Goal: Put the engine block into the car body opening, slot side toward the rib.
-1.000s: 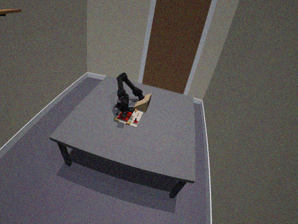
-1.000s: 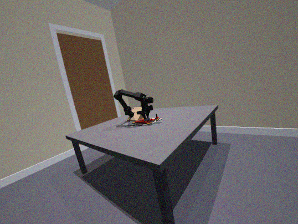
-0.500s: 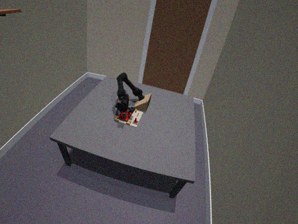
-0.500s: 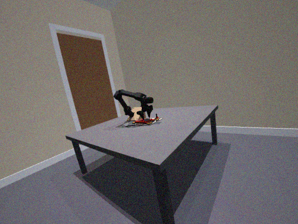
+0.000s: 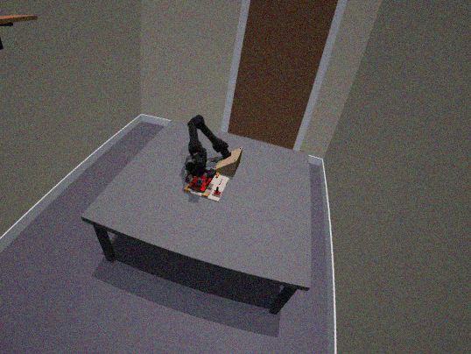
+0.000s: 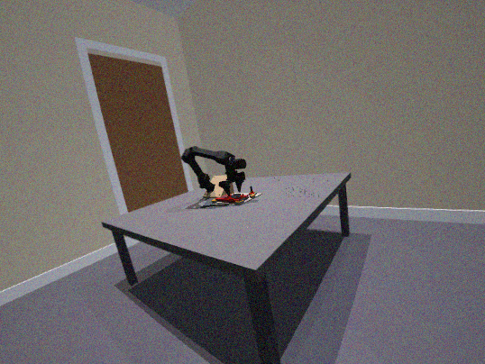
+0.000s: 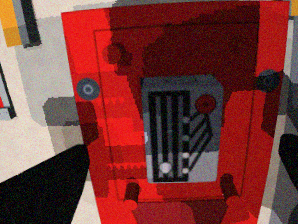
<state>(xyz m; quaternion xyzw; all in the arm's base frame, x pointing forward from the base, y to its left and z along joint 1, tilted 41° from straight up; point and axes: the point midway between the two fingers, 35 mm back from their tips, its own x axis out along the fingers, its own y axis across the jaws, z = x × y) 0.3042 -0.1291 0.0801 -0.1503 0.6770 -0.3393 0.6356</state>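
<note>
The engine block (image 7: 182,130), grey with black bars and a small dark red disc, sits in the middle of the red car body (image 7: 86,50) (image 5: 204,187) (image 6: 224,198), roughly square to its edges. Its barred face shows to the wrist camera. How deep it sits, and where the rib is, I cannot tell. My gripper (image 7: 184,144) (image 6: 233,192) is open and empty, low over the car body. In the wrist view its fingers stand wide apart on the left and right of the block, with a visible gap on each side.
The car body lies on a white board (image 5: 214,198) with yellow pieces on it. A small red part with a black post (image 5: 217,192) (image 6: 251,194) stands at the board's other side. A tan wooden wedge (image 5: 229,165) (image 6: 221,184) stands beside the board, near the arm's base.
</note>
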